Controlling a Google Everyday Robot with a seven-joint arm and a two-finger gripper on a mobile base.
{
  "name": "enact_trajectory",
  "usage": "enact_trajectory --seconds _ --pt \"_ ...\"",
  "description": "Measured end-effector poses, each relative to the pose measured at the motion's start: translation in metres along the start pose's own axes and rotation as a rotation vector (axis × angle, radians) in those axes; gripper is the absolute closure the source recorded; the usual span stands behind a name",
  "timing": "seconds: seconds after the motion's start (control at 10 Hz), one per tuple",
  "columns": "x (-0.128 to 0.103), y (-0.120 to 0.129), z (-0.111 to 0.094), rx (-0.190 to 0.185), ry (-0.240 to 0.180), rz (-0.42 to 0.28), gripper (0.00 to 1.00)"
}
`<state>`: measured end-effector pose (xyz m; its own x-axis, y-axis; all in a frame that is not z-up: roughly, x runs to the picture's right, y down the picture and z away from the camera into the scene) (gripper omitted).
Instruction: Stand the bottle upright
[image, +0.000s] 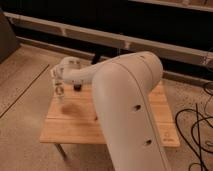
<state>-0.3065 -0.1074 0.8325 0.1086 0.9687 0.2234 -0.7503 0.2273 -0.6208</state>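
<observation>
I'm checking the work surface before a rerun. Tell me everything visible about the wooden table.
The wooden table is a low, pale, light-wood rectangle with a slatted-looking top, standing on a speckled floor; one thin leg shows at its near left corner. The robot's big white arm hides much of its middle. The pincer, shut, hangs over its far left corner, and a small dark object sits on the top beside it.

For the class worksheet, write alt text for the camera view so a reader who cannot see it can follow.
A large white robot arm reaches over a small wooden table, its hand shut above the table's far left corner. A small dark object stands beside the hand, and black cables trail on the speckled floor at right.
</observation>
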Motion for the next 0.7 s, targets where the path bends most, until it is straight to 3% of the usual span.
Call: enact_trajectory --seconds 0.2,0.3,0.5,0.7 --pt "-0.022 0.006 -0.008 -0.082 -0.063 0.032 1.00" --pt "-0.028 0.009 -0.011 -0.100 -0.076 0.037 1.00" --pt "-0.023 0.009 -0.007 -0.092 -0.069 0.025 1.00" --pt "-0.004 0.003 -0.007 -0.091 -0.041 -0.061 1.00"
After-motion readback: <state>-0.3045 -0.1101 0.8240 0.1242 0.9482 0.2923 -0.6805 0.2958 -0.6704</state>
